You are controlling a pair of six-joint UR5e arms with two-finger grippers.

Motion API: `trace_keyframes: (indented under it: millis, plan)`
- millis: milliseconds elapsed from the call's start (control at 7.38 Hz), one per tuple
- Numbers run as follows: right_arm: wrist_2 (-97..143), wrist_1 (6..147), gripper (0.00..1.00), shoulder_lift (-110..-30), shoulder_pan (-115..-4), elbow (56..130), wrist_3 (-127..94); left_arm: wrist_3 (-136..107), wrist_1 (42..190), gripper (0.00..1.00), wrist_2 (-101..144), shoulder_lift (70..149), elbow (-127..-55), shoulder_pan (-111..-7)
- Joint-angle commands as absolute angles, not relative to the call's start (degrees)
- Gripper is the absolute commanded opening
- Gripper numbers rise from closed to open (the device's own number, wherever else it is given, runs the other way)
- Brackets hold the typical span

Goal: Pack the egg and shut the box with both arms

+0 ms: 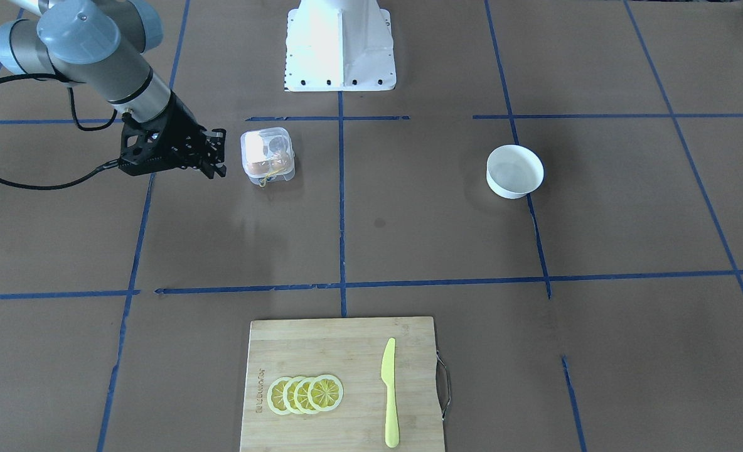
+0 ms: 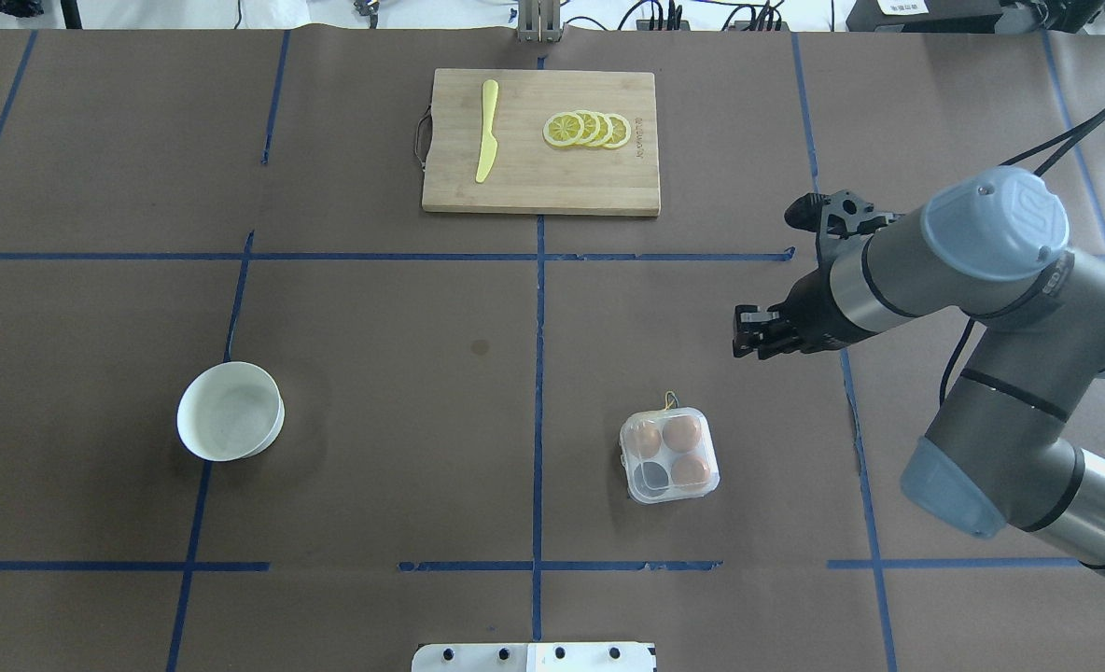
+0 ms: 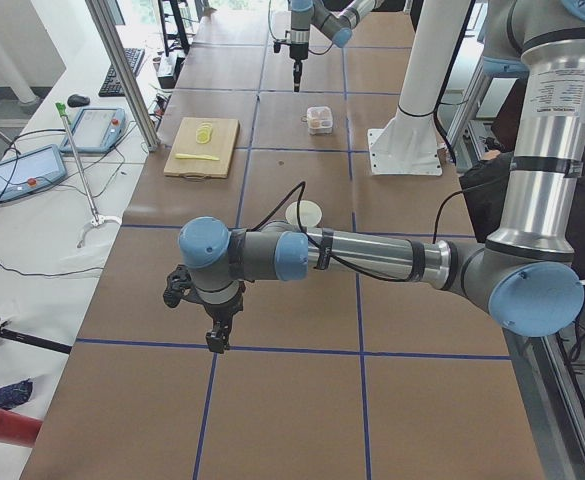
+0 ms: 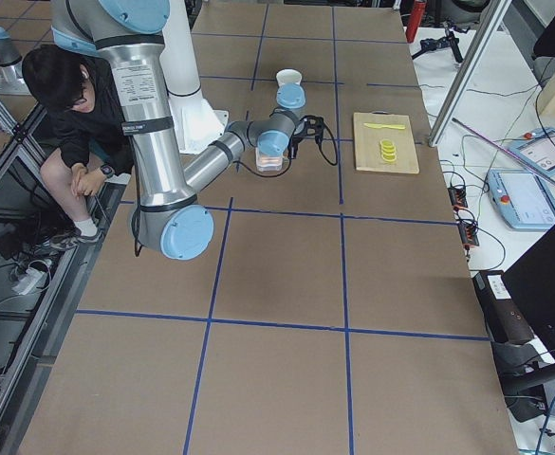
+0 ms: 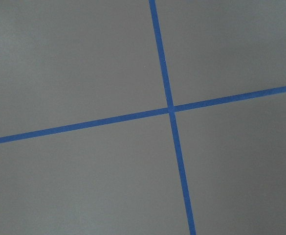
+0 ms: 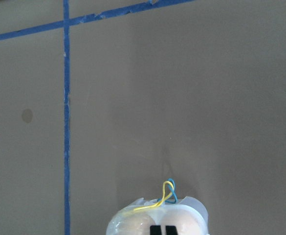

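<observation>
The clear egg box [image 2: 669, 455] sits on the table with its lid down and three orange-brown eggs [image 2: 682, 432] inside. One cup is empty. A thin yellow string [image 6: 165, 196] sticks out at its far edge. My right gripper [image 2: 739, 336] hovers beyond and to the right of the box, apart from it, with its fingertips together and holding nothing. In the front view this gripper [image 1: 219, 154] is just left of the box [image 1: 268, 156]. My left gripper [image 3: 215, 342] shows only in the left side view, over bare table, and I cannot tell its state.
An empty white bowl [image 2: 230, 411] stands on the left half of the table. A wooden cutting board [image 2: 540, 182] at the far edge carries a yellow knife [image 2: 487, 131] and lemon slices [image 2: 588, 129]. The white pedestal base [image 1: 340, 44] is at the near edge.
</observation>
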State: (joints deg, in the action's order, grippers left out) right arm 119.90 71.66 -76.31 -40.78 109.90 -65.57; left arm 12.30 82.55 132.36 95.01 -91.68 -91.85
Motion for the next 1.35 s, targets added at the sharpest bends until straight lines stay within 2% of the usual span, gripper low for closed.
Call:
trace_keyframes:
  millis: [0, 406, 813, 948, 1219]
  plan:
    - [120.8, 81.3, 1.00, -79.0, -49.3, 110.1, -49.7, 12.4, 82.6, 1.00, 132.3, 95.1, -92.0, -91.8]
    - [120.9, 100.0, 1.00, -81.0, -66.2, 109.4, -17.7, 12.2, 82.6, 1.00, 132.1, 95.9, -91.7, -91.5]
    - [124.9, 100.5, 1.00, -89.1, -81.2, 103.6, 3.4, 12.4, 83.0, 1.00, 132.4, 94.1, -91.8, -91.6]
    - [124.9, 100.5, 1.00, -92.9, -84.2, 103.5, 5.4, 12.4, 83.2, 1.00, 132.3, 94.2, -91.8, -91.5]
    - [124.8, 100.5, 1.00, -94.5, -85.6, 102.9, 5.4, 12.3, 83.4, 1.00, 132.4, 94.0, -92.0, -91.4]
